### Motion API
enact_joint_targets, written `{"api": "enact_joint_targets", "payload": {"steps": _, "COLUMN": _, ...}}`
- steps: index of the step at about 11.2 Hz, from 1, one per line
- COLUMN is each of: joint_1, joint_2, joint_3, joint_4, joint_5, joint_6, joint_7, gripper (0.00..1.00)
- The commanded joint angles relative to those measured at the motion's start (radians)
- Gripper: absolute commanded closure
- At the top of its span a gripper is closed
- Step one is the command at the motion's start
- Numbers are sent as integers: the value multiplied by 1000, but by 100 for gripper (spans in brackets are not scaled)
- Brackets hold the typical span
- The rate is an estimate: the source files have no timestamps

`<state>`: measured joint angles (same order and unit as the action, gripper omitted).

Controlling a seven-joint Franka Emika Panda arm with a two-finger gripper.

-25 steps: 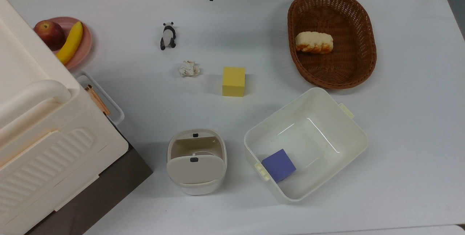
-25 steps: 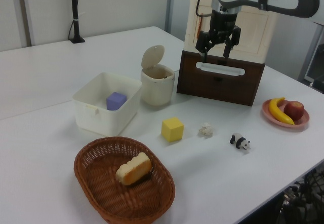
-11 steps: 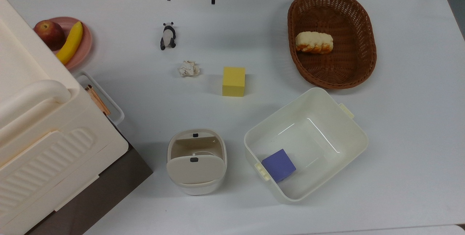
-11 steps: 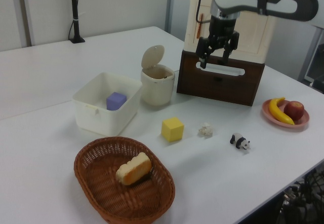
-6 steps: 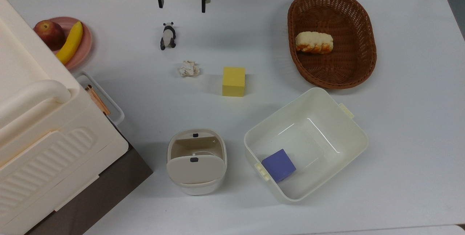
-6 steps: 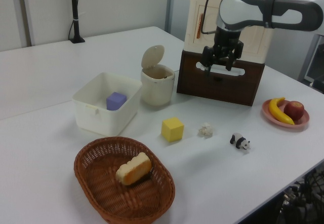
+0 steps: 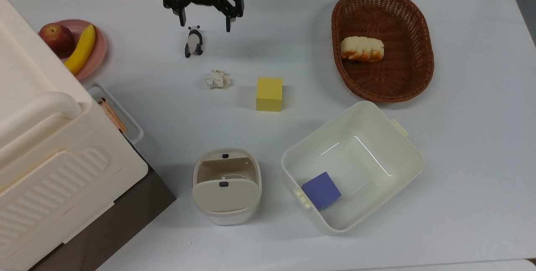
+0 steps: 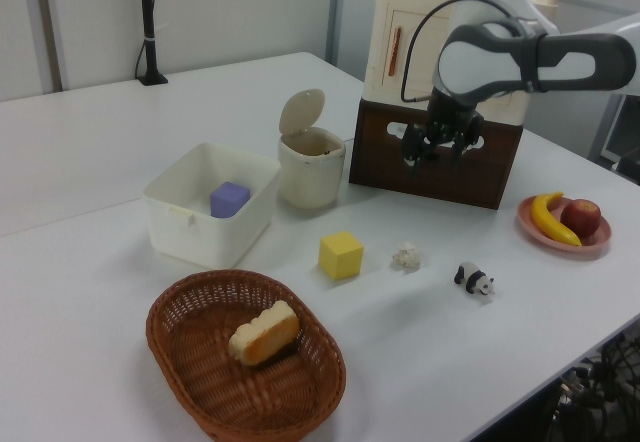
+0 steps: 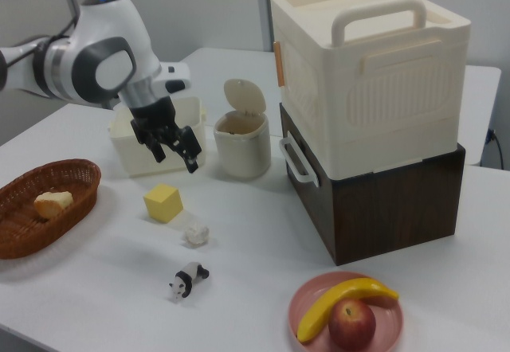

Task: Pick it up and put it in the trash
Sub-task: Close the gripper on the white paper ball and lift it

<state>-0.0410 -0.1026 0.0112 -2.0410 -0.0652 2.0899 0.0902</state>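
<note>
Taking the yellow block [image 7: 269, 93] as marker, in the top view: the panda figurine [image 7: 193, 41] stands up and to its left, the gripper [image 7: 204, 23] hanging above that with jaws spread wide and empty. The crumpled paper ball [image 7: 217, 79] lies on the desk [image 7: 460, 137] just left of the block. The trash bin [image 7: 226, 186] sits below, flap tilted open.

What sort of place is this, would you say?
Probably a robotics lab: a white robot arm works over a plain white table set with test props like a yellow foam block and brown wicker basket.
</note>
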Motion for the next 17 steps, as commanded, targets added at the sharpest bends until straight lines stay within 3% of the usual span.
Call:
{"api": "enact_joint_targets", "payload": {"steps": 1, "joint_1": -8, "joint_2": 62, "joint_3": -5, "joint_4": -24, "joint_5": 21, "joint_6": 71, "joint_7": -6, "gripper": 0}}
{"api": "enact_joint_targets", "payload": {"steps": 9, "joint_1": -8, "joint_2": 299, "joint_3": -5, "joint_4": -2, "joint_5": 13, "joint_6": 164, "joint_7": 2, "gripper": 0}}
{"api": "enact_joint_targets", "payload": {"steps": 15, "joint_1": -3, "joint_2": 343, "joint_3": -5, "joint_4": -2, "joint_5": 12, "joint_6": 171, "joint_7": 3, "gripper": 0}}
{"api": "enact_joint_targets", "payload": {"steps": 16, "joint_1": -3, "joint_2": 345, "joint_3": -5, "joint_4": -2, "joint_5": 11, "joint_6": 171, "joint_7": 2, "gripper": 8}}
{"api": "enact_joint_targets", "payload": {"steps": 17, "joint_1": -2, "joint_2": 354, "joint_3": -5, "joint_4": -2, "joint_5": 10, "joint_6": 170, "joint_7": 3, "gripper": 30}}
